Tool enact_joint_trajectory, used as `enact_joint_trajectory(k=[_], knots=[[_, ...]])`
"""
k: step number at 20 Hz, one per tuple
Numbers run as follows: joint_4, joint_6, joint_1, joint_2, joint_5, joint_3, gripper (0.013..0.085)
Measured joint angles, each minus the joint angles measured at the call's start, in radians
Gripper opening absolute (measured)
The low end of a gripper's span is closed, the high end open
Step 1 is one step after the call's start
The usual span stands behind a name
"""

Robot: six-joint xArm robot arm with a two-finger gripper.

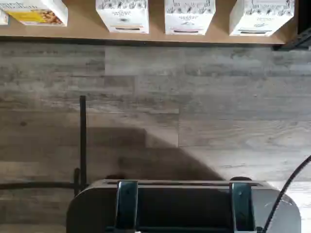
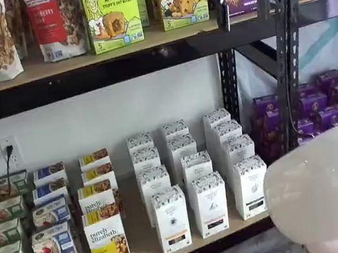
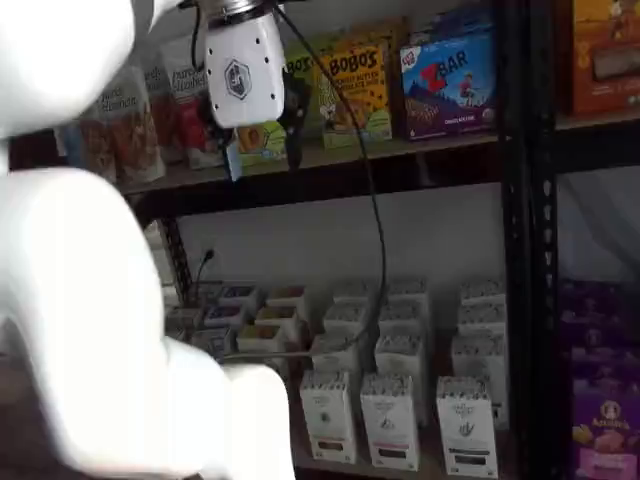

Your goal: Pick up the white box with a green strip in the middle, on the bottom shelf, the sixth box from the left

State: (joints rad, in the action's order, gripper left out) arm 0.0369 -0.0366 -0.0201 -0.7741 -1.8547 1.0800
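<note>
The white box (image 2: 250, 187) stands at the front right of the bottom shelf (image 2: 141, 239), rightmost of three white front boxes. It shows in both shelf views (image 3: 466, 425) and in the wrist view (image 1: 261, 17), with a speckled band on top and a dark strip low on its face. My gripper (image 3: 264, 150) hangs high in front of the upper shelf, far above the box. Its white body and black fingers also show in a shelf view (image 2: 251, 4). The fingers stand apart with nothing between them.
Two more white boxes (image 2: 209, 204) (image 2: 171, 221) and a purely elizabeth box (image 2: 107, 245) stand left of the target. Purple boxes (image 2: 323, 109) lie beyond a black upright (image 2: 231, 89). My white arm (image 2: 331, 189) covers part of both shelf views. A dark mount (image 1: 184, 206) hangs over the wood floor.
</note>
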Motion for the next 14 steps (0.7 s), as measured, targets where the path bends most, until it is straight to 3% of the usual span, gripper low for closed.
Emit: enact_joint_trajectory(k=[3, 9, 14], knots=[[-0.069, -0.027, -0.048, -0.004, 0.009, -0.004, 0.085], [-0.083, -0.024, -0.046, 0.001, 0.018, -0.009, 0.085], [-0.126, -0.027, -0.049, -0.019, 0.12, -0.087, 0.085]])
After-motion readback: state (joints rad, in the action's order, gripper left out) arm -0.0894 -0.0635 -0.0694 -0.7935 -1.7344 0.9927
